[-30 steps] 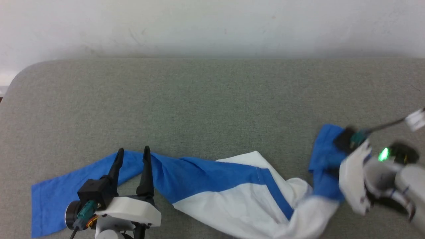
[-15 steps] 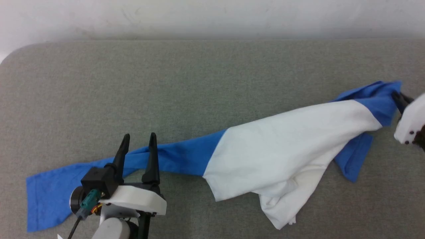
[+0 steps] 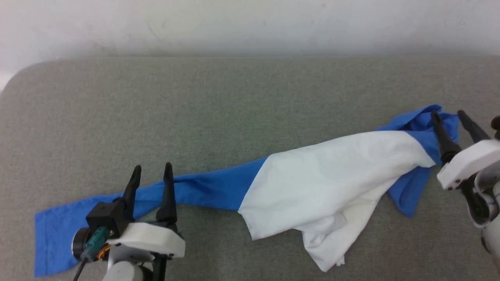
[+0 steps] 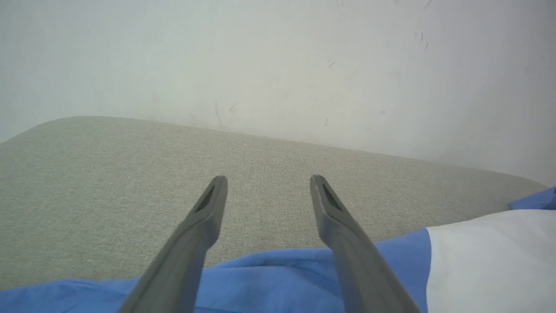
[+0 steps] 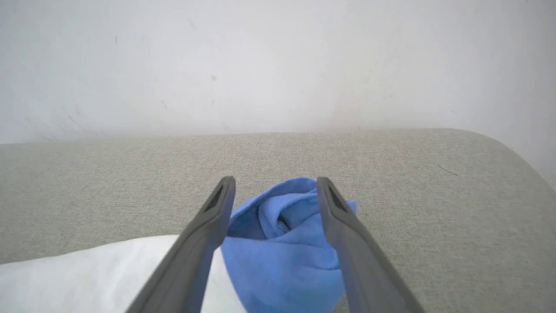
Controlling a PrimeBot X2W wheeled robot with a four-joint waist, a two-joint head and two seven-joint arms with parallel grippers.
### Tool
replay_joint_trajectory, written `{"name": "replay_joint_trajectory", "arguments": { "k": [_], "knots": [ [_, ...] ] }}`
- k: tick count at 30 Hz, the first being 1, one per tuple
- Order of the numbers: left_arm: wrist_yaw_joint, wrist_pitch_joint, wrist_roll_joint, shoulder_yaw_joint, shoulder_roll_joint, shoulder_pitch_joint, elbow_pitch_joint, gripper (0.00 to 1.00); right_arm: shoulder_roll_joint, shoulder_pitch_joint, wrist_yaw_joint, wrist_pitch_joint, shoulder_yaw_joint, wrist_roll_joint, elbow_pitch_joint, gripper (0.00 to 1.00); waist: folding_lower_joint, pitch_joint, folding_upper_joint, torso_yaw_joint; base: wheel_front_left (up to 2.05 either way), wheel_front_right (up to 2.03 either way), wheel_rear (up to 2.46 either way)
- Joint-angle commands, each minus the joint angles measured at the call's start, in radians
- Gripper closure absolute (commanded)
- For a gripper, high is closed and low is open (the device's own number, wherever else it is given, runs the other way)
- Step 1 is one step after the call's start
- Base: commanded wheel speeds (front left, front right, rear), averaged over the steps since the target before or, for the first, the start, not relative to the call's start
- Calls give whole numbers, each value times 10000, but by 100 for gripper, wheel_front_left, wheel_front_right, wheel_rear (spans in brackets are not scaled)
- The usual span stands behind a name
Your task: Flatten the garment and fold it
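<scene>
The garment (image 3: 320, 179) lies stretched in a long crumpled band across the grey surface, white body in the middle, one blue sleeve (image 3: 78, 218) reaching left, a bunched blue part (image 3: 424, 121) at the right. My left gripper (image 3: 152, 173) stands open over the left sleeve (image 4: 269, 278), fingers apart with nothing between them. My right gripper (image 3: 449, 114) is open at the bunched blue cloth (image 5: 282, 234), which lies on the table below its spread fingers. A white corner (image 3: 328, 261) hangs toward the front.
The grey padded table (image 3: 234, 109) runs back to a pale wall (image 3: 250, 27). Its rounded left corner (image 3: 23, 78) shows at the far left. Bare grey surface lies behind the garment.
The right gripper swung the cloth from the near right out to the far right, stretching the garment, then opened and let the blue part go. The left gripper stayed open over the sleeve.
</scene>
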State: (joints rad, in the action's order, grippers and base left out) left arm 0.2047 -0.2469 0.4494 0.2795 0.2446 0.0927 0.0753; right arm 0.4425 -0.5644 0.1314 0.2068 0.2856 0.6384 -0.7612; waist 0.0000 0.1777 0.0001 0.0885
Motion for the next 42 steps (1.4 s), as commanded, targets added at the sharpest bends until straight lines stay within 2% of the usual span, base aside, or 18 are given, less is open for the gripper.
{"name": "replay_joint_trajectory", "arguments": {
  "k": [1, 8, 17, 22, 26, 33, 37, 42],
  "knots": [
    [75, -40, 73, -59, 84, -198, 5, 0, 4, 317, -7, 156, 6, -181, 263, 0, 0, -529, -1, -332, 0, 0, 0],
    [222, 91, 195, -211, 310, -739, -183, 0, -529, 2384, -7, 345, -478, -1749, 2839, 0, 0, -1124, -1, -651, 0, 0, 0],
    [293, 352, 311, -273, 548, -1060, -366, 0, -2140, 5547, -7, -1281, -1609, -3206, 6870, 0, 0, -1365, -1, -837, 0, 0, 0],
    [-248, 930, 606, -77, 687, -357, -391, 0, -2732, 6393, -7, -2069, -1899, -3649, 8380, 0, 0, -1325, -1, -821, 0, 0, 0],
    [-1132, 2185, 826, 498, 887, 1084, 1, 0, -2878, 6631, -7, -2505, -1940, -3844, 9223, 0, 0, -1017, -1, -877, 0, 0, 0],
    [-2494, 5602, 1762, 1553, 827, 3426, 1863, 0, -2942, 6438, -7, -2775, -1667, -3881, 9754, 0, 0, -275, -1, -1328, 0, 0, 0],
    [-2859, 7136, 2030, 2089, 901, 4029, 2914, 0, -3058, 6319, -7, -2709, -1630, -3797, 9661, 0, 0, 9, -1, -1664, 0, 0, 0],
    [-3069, 8968, 2269, 2792, 996, 4231, 4121, 0, -3165, 6265, -7, -2566, -1686, -3718, 9421, 0, 0, 212, -1, -1930, 0, 0, 0]
  ]
}}
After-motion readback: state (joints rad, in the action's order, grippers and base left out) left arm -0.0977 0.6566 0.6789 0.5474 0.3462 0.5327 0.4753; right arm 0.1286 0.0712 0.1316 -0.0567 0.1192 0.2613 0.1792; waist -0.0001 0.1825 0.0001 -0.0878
